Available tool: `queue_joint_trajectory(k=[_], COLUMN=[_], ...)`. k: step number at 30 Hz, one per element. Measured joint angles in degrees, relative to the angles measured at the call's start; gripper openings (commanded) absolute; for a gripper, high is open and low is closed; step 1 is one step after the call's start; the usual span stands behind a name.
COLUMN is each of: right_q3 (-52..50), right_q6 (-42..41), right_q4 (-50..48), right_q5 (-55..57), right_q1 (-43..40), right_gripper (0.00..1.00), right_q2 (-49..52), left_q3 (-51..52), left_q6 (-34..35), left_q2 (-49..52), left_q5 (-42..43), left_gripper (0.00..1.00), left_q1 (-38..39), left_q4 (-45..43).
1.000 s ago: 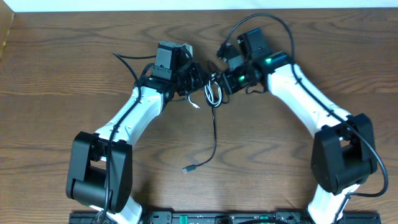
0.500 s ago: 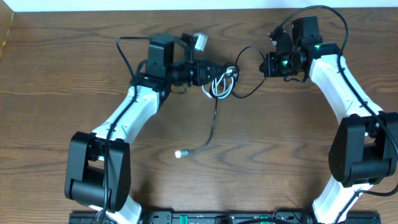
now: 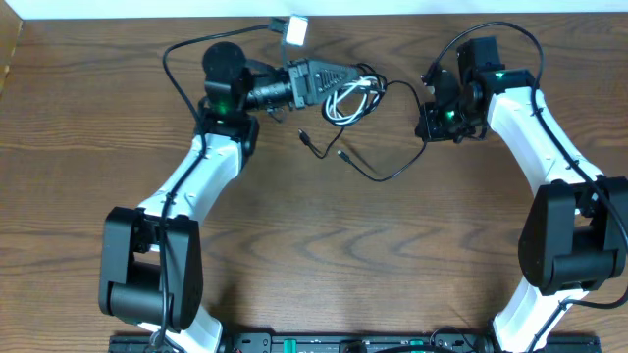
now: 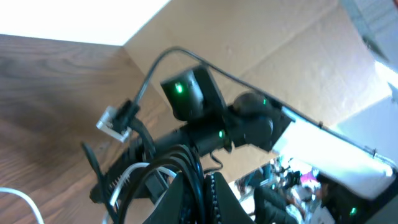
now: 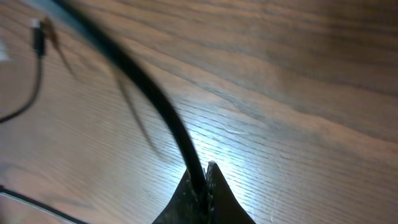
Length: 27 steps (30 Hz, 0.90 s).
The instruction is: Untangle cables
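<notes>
A small coil of the white cable (image 3: 340,102) and the black cable (image 3: 378,176) hangs at the tip of my left gripper (image 3: 343,85), which is shut on the bundle. From the coil the black cable runs in a short arc down to my right gripper (image 3: 430,118), shut on it. Two small plug ends (image 3: 306,137) lie below the coil. In the left wrist view, black strands (image 4: 180,155) run between the closed fingers of the gripper (image 4: 200,175), with the white loop (image 4: 134,171) beside them. In the right wrist view the gripper (image 5: 205,167) pinches the black cord (image 5: 143,84).
The wooden table (image 3: 314,265) carries both arms. A thicker black robot wire with a white connector (image 3: 294,27) arcs over the left wrist near the far edge. A cardboard wall (image 4: 298,56) stands beyond the right side.
The two grippers pulled apart. The left swung up with the coil, the right moved right. The black cable's free end was dragged up from the middle of the table.
</notes>
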State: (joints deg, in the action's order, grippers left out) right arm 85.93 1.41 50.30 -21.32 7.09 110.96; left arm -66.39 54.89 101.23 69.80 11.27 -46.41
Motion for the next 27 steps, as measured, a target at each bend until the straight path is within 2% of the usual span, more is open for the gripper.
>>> queue_joint_trajectory(k=[7,12,18,22,27], right_q3=[-2.8,-5.8,-6.7,-6.8,-6.9], right_q6=[0.8,0.9,0.9,1.4,3.5], right_q4=[2.9,6.6,5.5,2.8,1.1], right_q5=[3.3,5.7,6.5,4.6,-0.4], right_q1=[0.3,0.4,0.4,0.3,0.3], right_gripper=[0.01,0.01,0.01,0.01,0.01], right_q2=[0.0,0.0,0.0,0.0,0.0], left_q3=[0.0,0.0,0.0,0.0,-0.3], left_q6=[7.8,9.4,9.6,9.7,9.3], left_q2=[0.0,0.0,0.0,0.0,0.0], left_q5=[-0.9,-0.9,-0.9,-1.2,-3.3], left_gripper=[0.07,0.07,0.07,0.07,0.07], left_q1=[-4.5,-4.8,-4.8,-4.8,-3.5], left_q4=[-0.3,0.4,3.0,9.2,24.6])
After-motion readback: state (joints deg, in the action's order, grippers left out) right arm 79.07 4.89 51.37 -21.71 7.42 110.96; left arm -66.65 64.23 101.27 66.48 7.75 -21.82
